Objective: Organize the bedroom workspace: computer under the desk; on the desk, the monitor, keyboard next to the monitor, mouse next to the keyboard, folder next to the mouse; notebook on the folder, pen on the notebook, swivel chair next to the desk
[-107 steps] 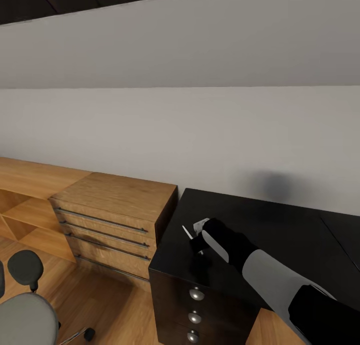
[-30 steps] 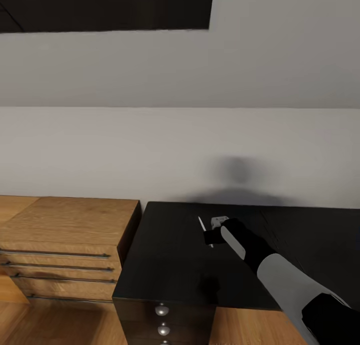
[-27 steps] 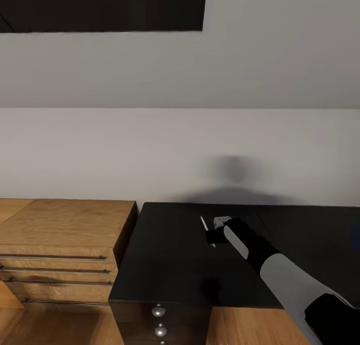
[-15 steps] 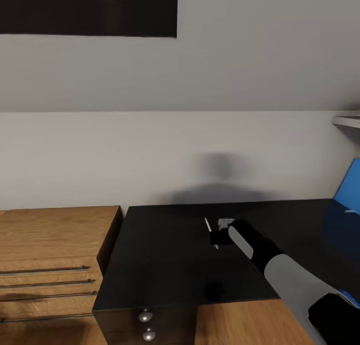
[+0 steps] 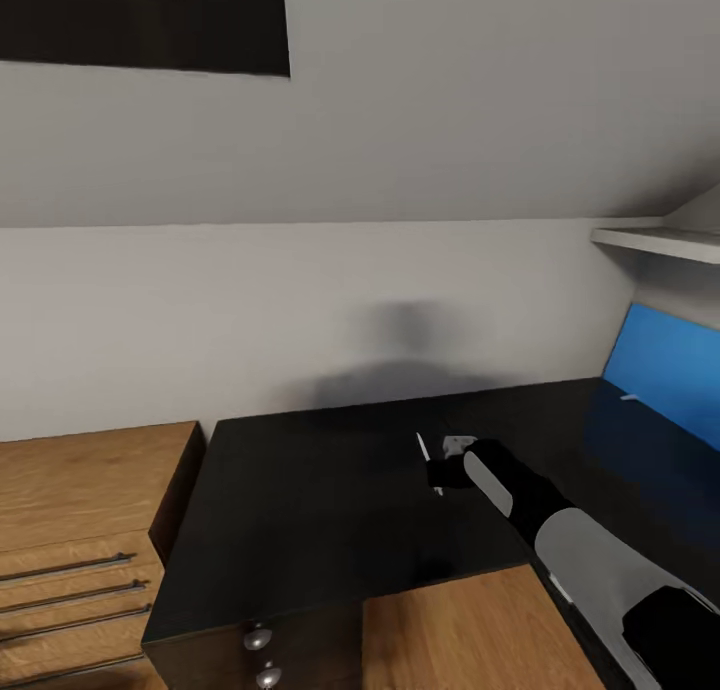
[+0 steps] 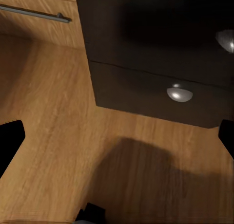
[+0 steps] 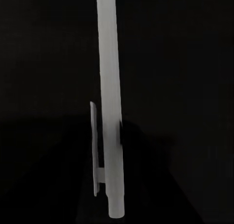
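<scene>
Above the black surface, the right tool is clamped on the white pen, holding it clear of the top, short of the blue back panel. Beside the surface stands a wooden drawer unit. Low by the surface's silver-knobbed drawers, the left tool has its fingers apart.

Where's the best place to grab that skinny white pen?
Probably the middle of the thin white pen, pinching across its narrow round barrel, on the sides free of the flat clip. It is long and slim, so a middle grip should balance it. The right gripper holds it.
</scene>
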You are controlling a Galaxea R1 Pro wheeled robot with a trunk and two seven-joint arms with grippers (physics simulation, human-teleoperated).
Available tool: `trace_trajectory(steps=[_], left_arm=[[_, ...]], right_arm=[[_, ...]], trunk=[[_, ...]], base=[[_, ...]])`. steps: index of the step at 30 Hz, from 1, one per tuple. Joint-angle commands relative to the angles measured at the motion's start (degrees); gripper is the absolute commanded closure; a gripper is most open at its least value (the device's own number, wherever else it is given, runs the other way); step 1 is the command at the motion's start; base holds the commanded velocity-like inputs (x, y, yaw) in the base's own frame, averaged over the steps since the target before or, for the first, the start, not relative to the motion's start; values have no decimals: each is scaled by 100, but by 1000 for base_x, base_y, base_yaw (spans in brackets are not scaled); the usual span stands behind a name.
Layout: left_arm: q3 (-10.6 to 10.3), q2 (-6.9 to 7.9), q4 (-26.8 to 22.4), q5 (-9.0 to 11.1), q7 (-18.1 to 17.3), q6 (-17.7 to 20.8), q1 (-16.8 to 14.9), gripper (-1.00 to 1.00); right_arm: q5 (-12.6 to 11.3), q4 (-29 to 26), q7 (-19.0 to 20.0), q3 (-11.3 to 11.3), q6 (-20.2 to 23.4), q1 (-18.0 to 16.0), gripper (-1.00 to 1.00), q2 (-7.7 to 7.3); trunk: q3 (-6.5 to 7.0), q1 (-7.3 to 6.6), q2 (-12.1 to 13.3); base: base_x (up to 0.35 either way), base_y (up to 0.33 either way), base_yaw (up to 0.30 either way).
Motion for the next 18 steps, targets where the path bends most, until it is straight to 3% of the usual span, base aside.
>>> trace_trajectory(steps=[1, 13, 18], left_arm=[[19, -3, 10, 0, -11, -20, -3, -100], [8, -3, 47, -7, -11, -38, -3, -100], [13, -3, 48, -1, -11, -38, -3, -100]], right_arm=[[-67, -11, -56, 24, 8, -5, 100, -10], [-59, -10, -57, -48, -72, -6, 100, -14], [-58, -11, -55, -54, -112, -5, 100, -23]], trunk=[[-7, -2, -5], [-7, -2, -5], [-7, -2, -5]], base=[[-226, 0, -260], [-298, -22, -257], [-138, -58, -253]])
